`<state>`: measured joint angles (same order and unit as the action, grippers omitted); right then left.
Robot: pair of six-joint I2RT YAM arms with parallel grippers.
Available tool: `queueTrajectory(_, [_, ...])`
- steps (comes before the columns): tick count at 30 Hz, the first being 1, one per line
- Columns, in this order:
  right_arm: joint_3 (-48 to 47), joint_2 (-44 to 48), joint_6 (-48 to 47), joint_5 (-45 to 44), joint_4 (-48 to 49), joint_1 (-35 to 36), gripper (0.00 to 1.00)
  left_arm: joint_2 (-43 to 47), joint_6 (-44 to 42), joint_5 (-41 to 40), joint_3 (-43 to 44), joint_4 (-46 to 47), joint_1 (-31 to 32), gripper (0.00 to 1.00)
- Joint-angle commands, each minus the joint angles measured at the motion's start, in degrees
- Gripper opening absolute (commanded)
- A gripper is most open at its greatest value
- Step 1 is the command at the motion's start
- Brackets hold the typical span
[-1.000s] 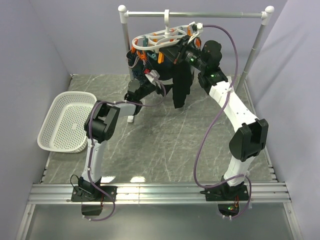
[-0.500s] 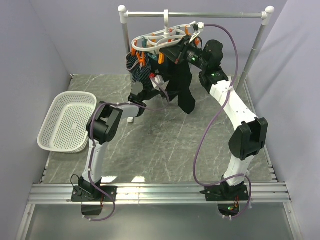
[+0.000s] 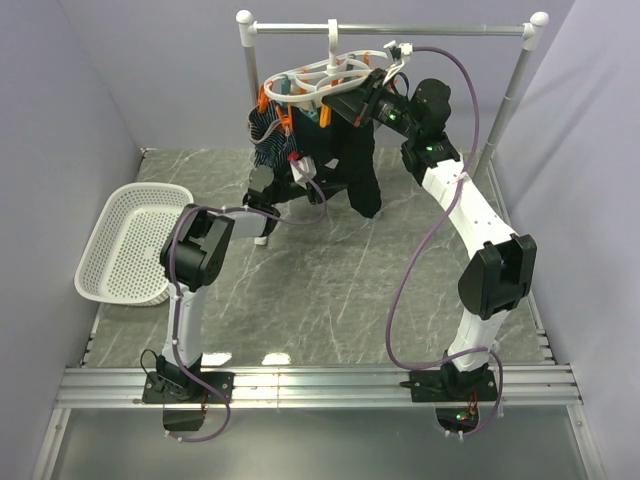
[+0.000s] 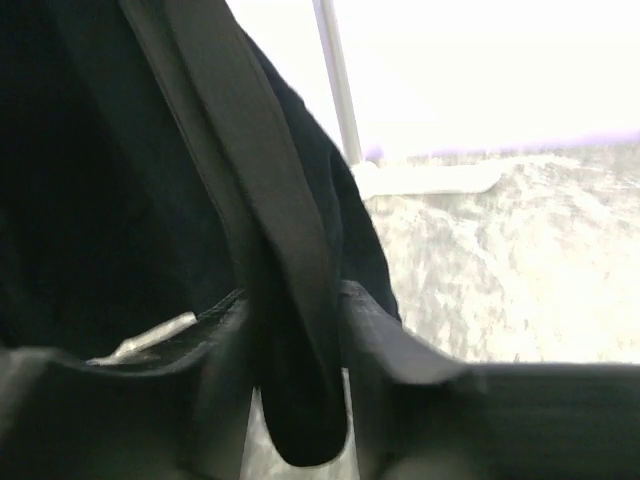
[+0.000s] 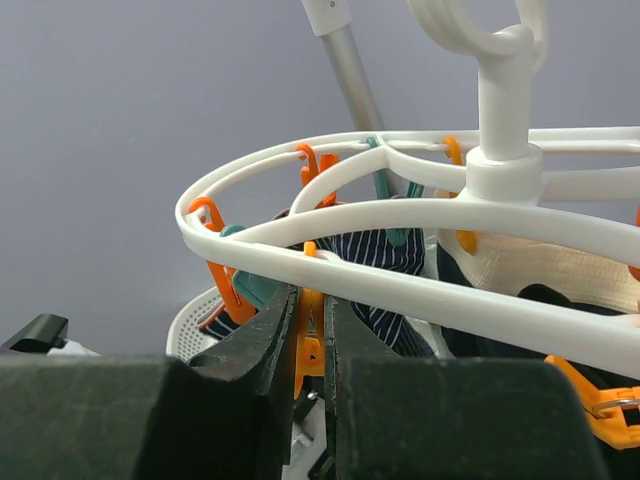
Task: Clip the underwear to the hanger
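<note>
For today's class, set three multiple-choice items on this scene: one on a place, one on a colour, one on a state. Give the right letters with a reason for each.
1. Where does the white basket lie?
A. on the left side of the table
B. on its right side
C. at its far middle

2. What colour is the frame of the hanger?
A. black
B. white
C. teal

3. How is the right gripper?
A. wide open
B. shut on the basket
C. shut on an orange peg

Answers: 1 A, the top view shows it at the table's left edge. 2 B, the looped frame is white in the right wrist view. 3 C, its fingers pinch the peg under the frame.
</note>
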<state>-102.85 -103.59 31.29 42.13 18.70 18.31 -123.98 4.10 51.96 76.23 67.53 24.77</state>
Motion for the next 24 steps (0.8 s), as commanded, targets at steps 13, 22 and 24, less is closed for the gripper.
queueTrajectory(13, [-2.6,1.2,-6.9,-5.8,-1.7,-0.4,0.00,18.8,-0.9,-11.8,-1.3,-19.8,2.3,0.00])
queueTrajectory(22, [-2.0,1.8,-9.0,-7.5,-3.3,1.2,0.00,25.3,-3.5,-15.8,0.8,-34.0,3.6,0.00])
queueTrajectory(24, [-1.9,2.1,-9.1,-7.3,-3.1,1.1,0.00,25.6,-5.6,-16.8,1.5,-34.7,3.7,0.00])
